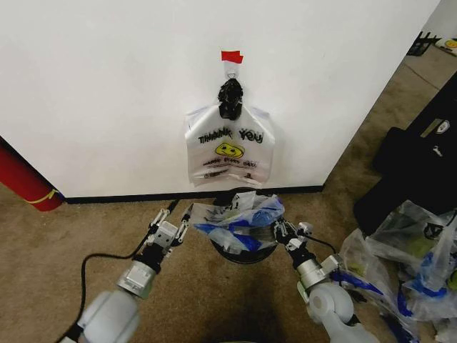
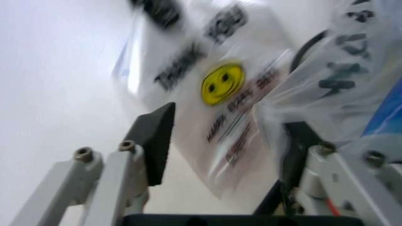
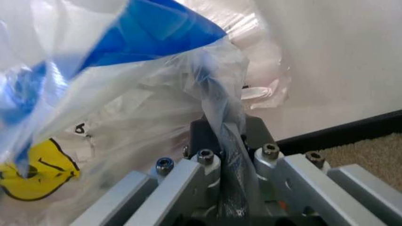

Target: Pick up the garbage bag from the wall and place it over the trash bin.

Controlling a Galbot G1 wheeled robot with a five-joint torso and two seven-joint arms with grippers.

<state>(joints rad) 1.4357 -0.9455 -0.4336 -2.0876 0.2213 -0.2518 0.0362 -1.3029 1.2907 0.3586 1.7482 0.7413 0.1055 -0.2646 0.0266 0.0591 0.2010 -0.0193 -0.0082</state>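
**Progress.** The garbage bag (image 1: 239, 214) is off the wall (image 1: 107, 86) and held spread above the trash bin (image 1: 243, 251), which stands on the carpet just out from the black baseboard. The blue-printed plastic hides most of the bin's mouth; the dark rim shows below it. Judged from this, the pick-up is done and the placing is under way. Whether the bag's opening has gone round the rim cannot be told. What is left: seating the bag over the bin and letting go.

**Items, left to right.**

- Red cylinder (image 1: 25, 179), leaning at the wall's foot at the far left, well apart from the work.
- Left gripper (image 1: 180, 223), at the bag's left edge. In the left wrist view its fingers (image 2: 157, 136) stand apart with plastic between them; whether they pinch it cannot be told.
- "THANK YOU" bag (image 1: 230, 146), with a yellow smiley, hanging from a wall hook under a red tape strip (image 1: 231, 56), directly behind the bin. It is close enough to brush against the held bag.
- Right gripper (image 1: 280, 230), at the bag's right edge, closed on a twisted strand of the plastic, as the right wrist view shows.
- Stuffed clear bags (image 1: 407, 264), on the carpet to the right, near the right arm.
- Black case (image 1: 421, 164), behind them.
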